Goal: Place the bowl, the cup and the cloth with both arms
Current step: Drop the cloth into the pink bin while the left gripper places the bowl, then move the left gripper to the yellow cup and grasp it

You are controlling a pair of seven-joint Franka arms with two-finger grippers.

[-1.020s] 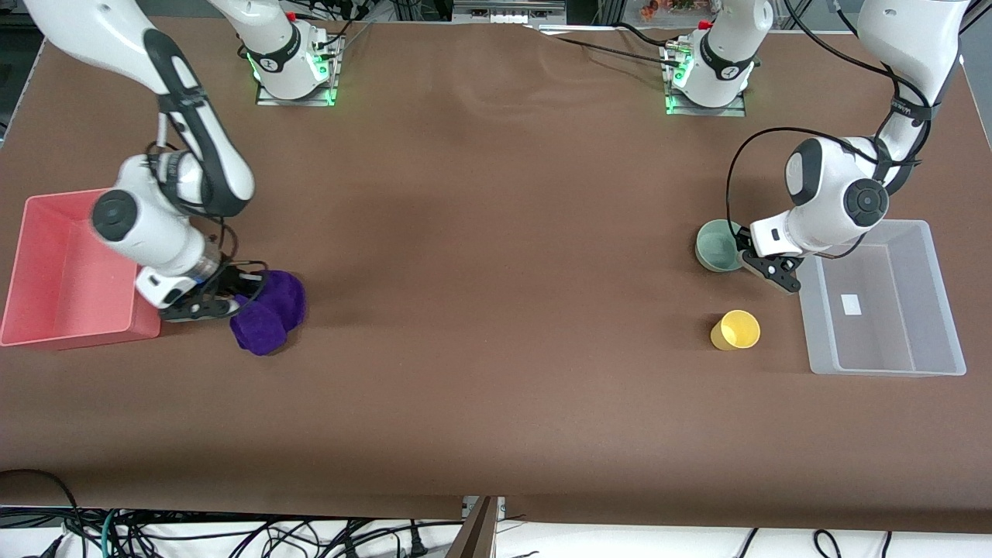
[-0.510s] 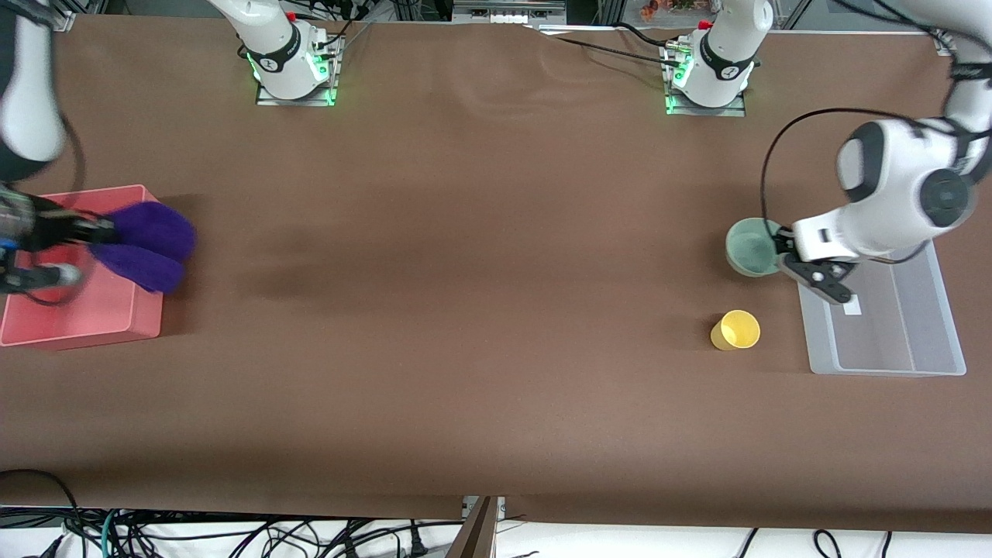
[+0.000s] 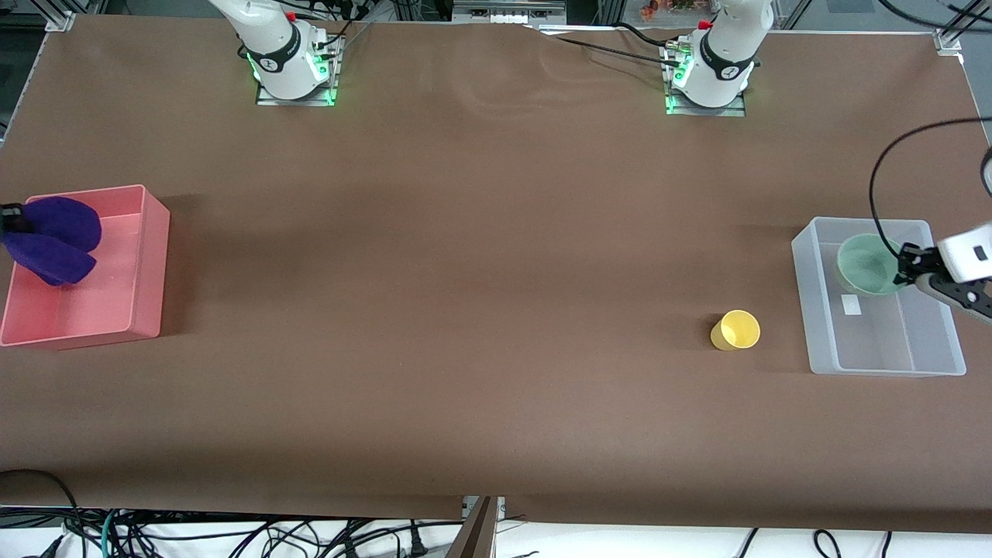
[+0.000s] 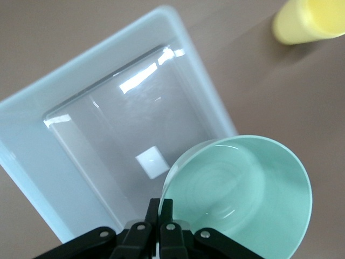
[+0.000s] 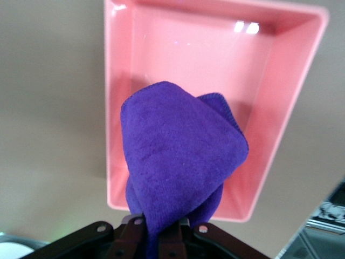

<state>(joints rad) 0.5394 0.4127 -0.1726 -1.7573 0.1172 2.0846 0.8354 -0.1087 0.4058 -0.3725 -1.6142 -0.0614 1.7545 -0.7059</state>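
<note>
- The cup (image 3: 736, 330) stands upright on the brown table (image 3: 480, 310), nearest the front camera of the task's things, just beside the clear bin (image 3: 821, 356) yet apart from it. In the left wrist view only part of the cup (image 4: 310, 21) shows, cut off at the picture's edge.
- The left gripper (image 3: 905, 267) hangs over the clear bin (image 4: 32, 178), clenched on the rim of the bowl (image 3: 866, 265). The bowl (image 4: 242, 199) is up in the air over the bin, tilted. Most of the left arm is out of the front view.
- The right gripper (image 5: 156, 229) is over the pink bin (image 5: 280, 129) at the right arm's end of the table, its fingers closed on the cloth (image 5: 178, 156), which hides the fingertips.
- In the front view the cloth (image 3: 54, 239) hangs over the pink bin (image 3: 147, 271), and the right gripper itself is almost wholly cut off at the edge.
</note>
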